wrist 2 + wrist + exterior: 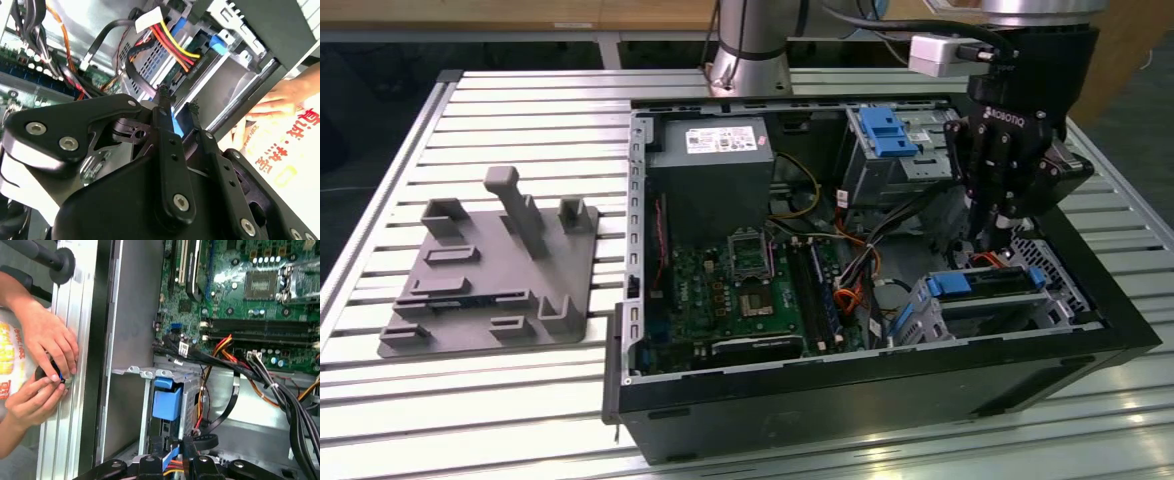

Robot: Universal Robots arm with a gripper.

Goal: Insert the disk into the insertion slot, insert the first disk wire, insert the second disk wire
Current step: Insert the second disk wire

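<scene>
Slatted bench bears an open computer case, where the claw, partly open and empty, hangs just above the disk, already seated in the insertion slot directly below its fingertips.

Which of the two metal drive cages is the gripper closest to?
The low insertion slot holding the blue-framed disk, right by the gripper; the taller cage with the blue latch sits farther off.
</scene>
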